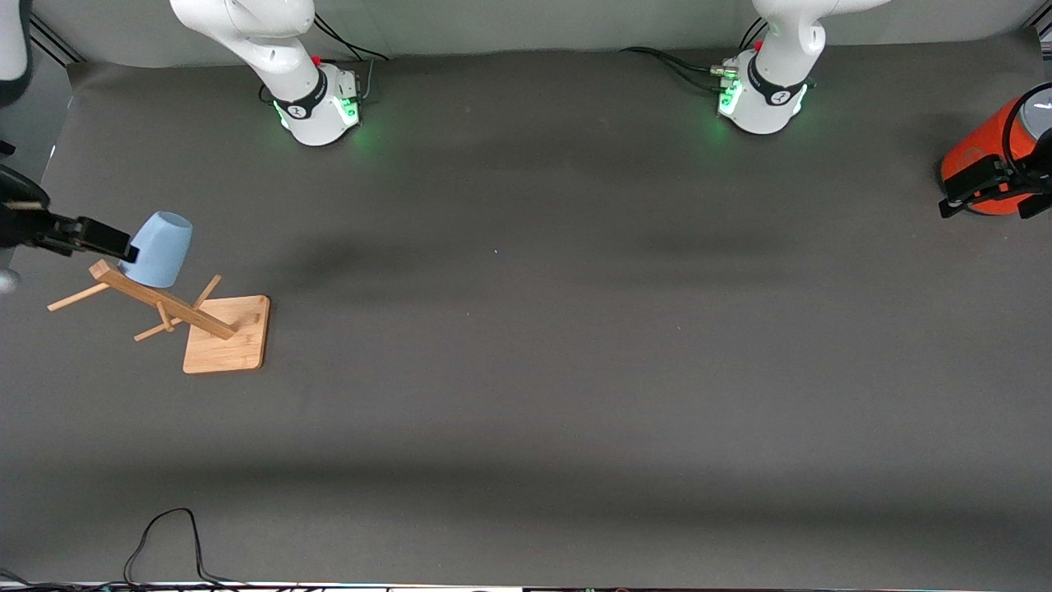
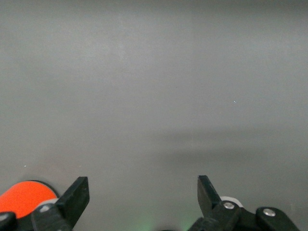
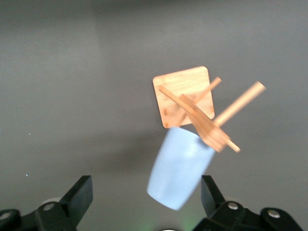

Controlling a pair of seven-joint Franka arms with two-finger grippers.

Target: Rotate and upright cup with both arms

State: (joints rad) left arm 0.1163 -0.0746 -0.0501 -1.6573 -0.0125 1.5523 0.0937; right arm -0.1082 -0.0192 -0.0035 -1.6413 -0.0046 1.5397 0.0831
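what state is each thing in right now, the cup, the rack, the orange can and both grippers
small light blue tumbler cup: hung upside down on the rack's peg, not gripped
wooden peg rack with square base: standing upright on the table
large orange cylinder with grey top: at the left arm's end of the table
right gripper: open, above the cup
left gripper: open, by the orange cylinder

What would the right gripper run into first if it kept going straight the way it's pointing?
Most likely the cup hung on the wooden rack. It sits between the open right gripper fingers, just ahead; exact depth is unclear.
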